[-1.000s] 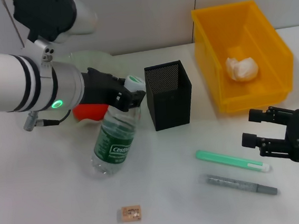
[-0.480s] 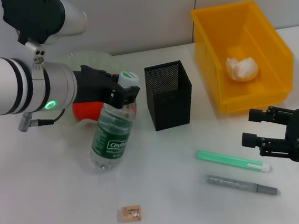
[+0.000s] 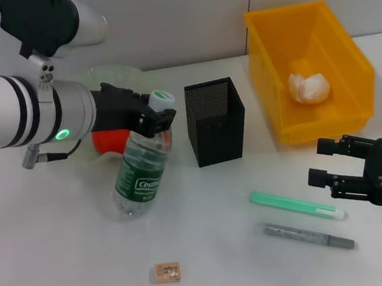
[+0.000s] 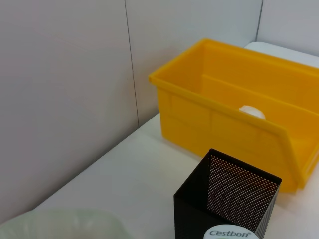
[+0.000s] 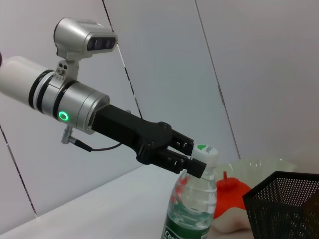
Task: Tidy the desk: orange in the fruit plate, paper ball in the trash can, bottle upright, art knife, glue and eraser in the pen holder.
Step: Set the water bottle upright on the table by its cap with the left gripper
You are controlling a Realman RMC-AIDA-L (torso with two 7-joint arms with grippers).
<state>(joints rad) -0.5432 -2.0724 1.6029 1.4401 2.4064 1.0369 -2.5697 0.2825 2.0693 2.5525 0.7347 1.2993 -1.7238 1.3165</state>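
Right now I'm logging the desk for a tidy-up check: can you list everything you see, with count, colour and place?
bottle: one, clear with green label and white cap, tilted, neck in the left gripper.
orange: one, orange-red, behind the bottle on the fruit plate.
fruit plate: one, pale green, far left.
pen holder: one, black mesh, centre.
trash can: one, yellow, far right.
paper ball: one, white, inside the trash can.
art knife: one, green, near right.
glue: one, grey, just nearer than the knife.
eraser: one, tan, near edge.
left gripper: black, at the bottle neck.
right gripper: black, open, beside the knife.
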